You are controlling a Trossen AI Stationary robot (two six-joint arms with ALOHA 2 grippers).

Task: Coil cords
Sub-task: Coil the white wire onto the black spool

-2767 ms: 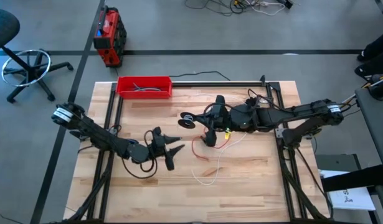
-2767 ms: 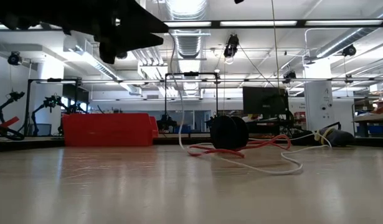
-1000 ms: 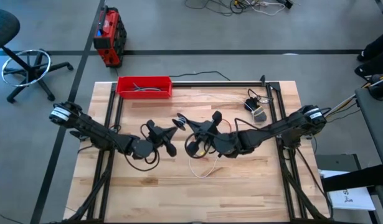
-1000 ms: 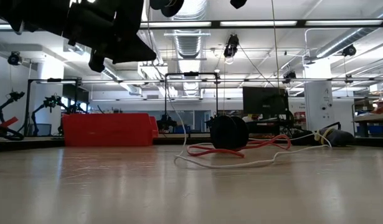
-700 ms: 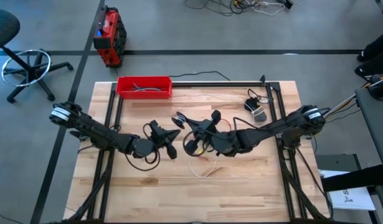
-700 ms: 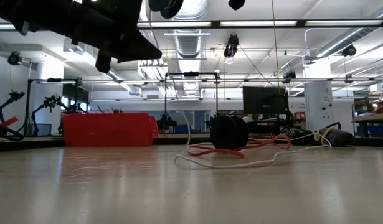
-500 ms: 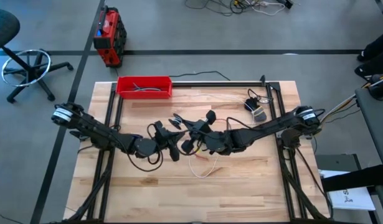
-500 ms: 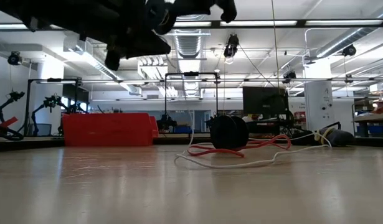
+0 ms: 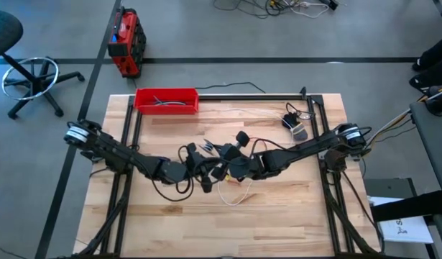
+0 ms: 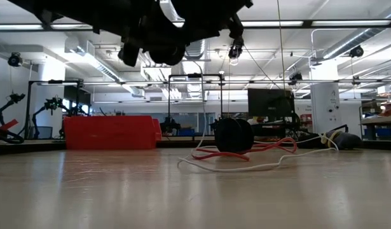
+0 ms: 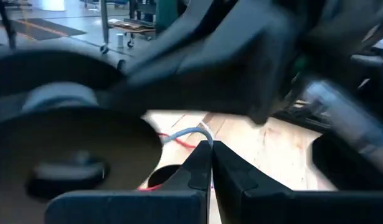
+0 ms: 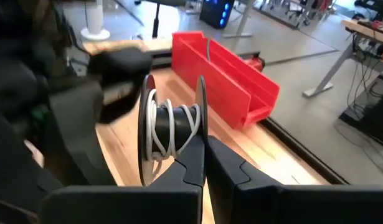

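Since the earlier frame the left gripper (image 11: 207, 149) and the right gripper (image 12: 202, 149) have been brought close together above the middle of the table (image 9: 292, 216); the right fingers are seen closed on the rim of a black spool (image 12: 170, 134) wound with white cord. The left fingers are pressed together with a white cord end just at their tips, though a grip on it cannot be told. On the table, the loose white cord (image 10: 246, 167) lies nearest, the red cord (image 10: 214, 154) and its black disc (image 10: 233, 135) behind it, and the red tray (image 10: 111, 132) farther back.
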